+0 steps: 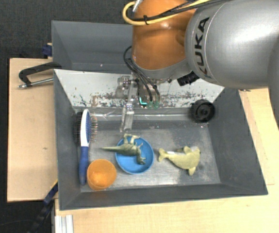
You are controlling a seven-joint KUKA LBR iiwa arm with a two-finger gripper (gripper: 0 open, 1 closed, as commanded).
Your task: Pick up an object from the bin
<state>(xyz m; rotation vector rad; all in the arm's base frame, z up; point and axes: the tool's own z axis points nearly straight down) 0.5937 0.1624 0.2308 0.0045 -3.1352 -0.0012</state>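
The end effector (127,126) hangs low over the floor of the bin (226,144); I cannot tell whether it is released or clenched. Just beyond its tip, toward the near wall, a green toy dinosaur (129,148) lies on a blue dish (148,163). A blue-and-white brush (84,137) lies to its view-left, and a pale whale toy (183,158) to its view-right.
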